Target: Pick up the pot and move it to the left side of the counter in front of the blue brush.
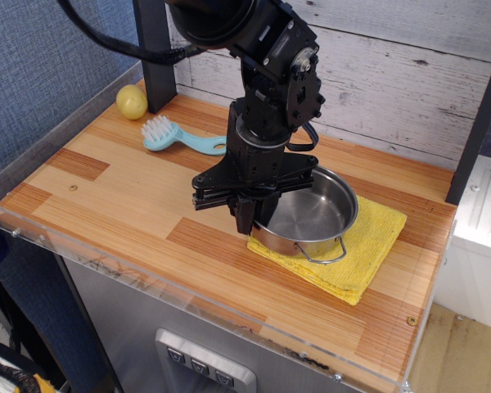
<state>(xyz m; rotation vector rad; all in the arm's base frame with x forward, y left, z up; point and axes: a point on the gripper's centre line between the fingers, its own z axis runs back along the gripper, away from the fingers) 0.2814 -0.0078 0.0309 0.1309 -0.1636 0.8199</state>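
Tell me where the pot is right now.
The pot sits right of centre on the counter, over the yellow cloth, with the tool shut on its left rim. The blue brush lies far to its left, near the back.

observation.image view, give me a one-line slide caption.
Pincer shut on the pot rim, above the yellow cloth; blue brush waits far left.
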